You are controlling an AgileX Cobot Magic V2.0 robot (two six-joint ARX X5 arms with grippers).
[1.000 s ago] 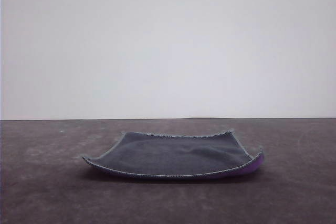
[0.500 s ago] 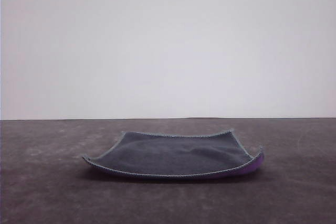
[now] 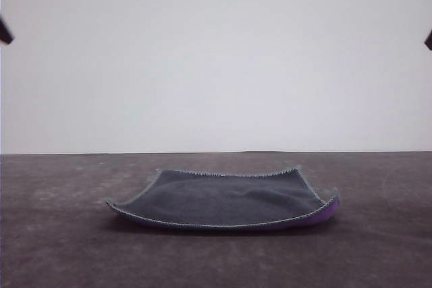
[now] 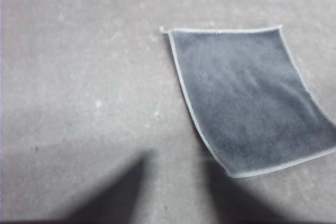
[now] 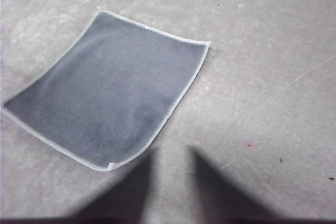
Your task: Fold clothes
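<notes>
Both arms have just edged into the front view's upper corners, each claw open and empty, while the cloth [image 3: 226,200] lies flat mid-table [image 3: 61,247], soft and light, best pinched at its lifted corners.

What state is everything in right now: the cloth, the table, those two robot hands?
Cloth: unfolded, spread on the table, dark grey face up, purple underside peeking out at its front right corner, edges slightly curled up.
Table: dark, scuffed, with pale specks.
Left gripper: above the table beside the cloth, jaws apart, holding nothing.
Right gripper: above the table beside the cloth, jaws apart, holding nothing.
</notes>
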